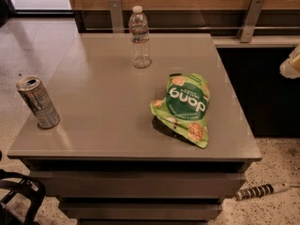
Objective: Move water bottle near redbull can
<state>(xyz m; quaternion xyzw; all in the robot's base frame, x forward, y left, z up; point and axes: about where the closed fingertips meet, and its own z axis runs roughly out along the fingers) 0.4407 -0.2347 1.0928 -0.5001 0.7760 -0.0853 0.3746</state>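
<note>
Dim, warm light; a pale sheen crossed the table [101, 104] on its left. The tool [291, 62] glowed pale at the right edge.

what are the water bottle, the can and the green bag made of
The water bottle looks like clear thin plastic: the background shows through its ribbed sides. The redbull can looks like metal: silver-grey sheen, pull-tab top. The green bag seems to be glossy crinkled film, plastic or foil. The claw, seemingly the pale part at the right edge, is off the table.
</note>
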